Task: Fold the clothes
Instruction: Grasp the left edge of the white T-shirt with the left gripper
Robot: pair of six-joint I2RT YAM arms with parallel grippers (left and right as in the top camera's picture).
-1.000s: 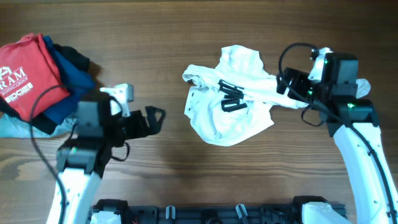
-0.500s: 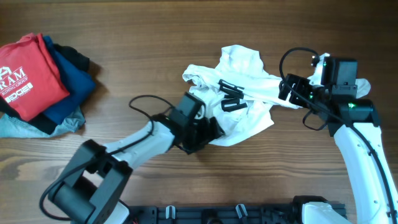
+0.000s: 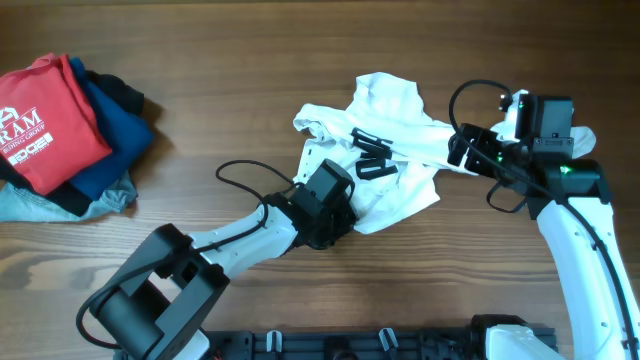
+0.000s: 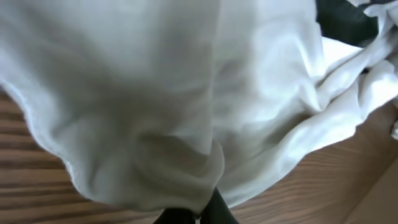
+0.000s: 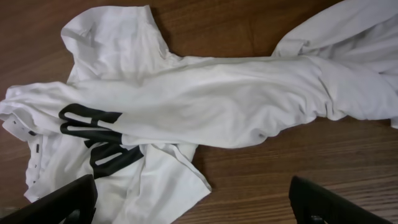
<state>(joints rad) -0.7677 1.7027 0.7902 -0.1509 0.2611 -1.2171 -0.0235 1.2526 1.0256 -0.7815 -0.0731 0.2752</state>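
The shirt (image 3: 400, 190) lies crumpled at centre-right of the desk (image 3: 230, 90). The left gripper (image 3: 343, 216) has its jaws clamped on the shirt's lower-left edge. The right gripper (image 3: 462, 150) hovers at the shirt's right edge, jaws wide apart. It is best to draw the pinched edge out gently before the right gripper grips, so the cloth spreads flat.

In the left wrist view the white T-shirt (image 4: 186, 93) is a close blur filling nearly the whole frame. Of the fingers (image 4: 219, 211) of the left gripper (image 3: 338, 216) only dark tips show at the bottom edge, and from overhead those tips cannot be made out against the shirt's lower hem. The black print (image 5: 93, 134) is crumpled into folds and unreadable, the fingers (image 5: 62, 200) of the right gripper (image 3: 462, 150) are cut off at the bottom corners of their own view, and the pile of garments (image 3: 90, 150) runs off the overhead view's left edge, the red shirt (image 3: 45, 120) losing part of its lettering.
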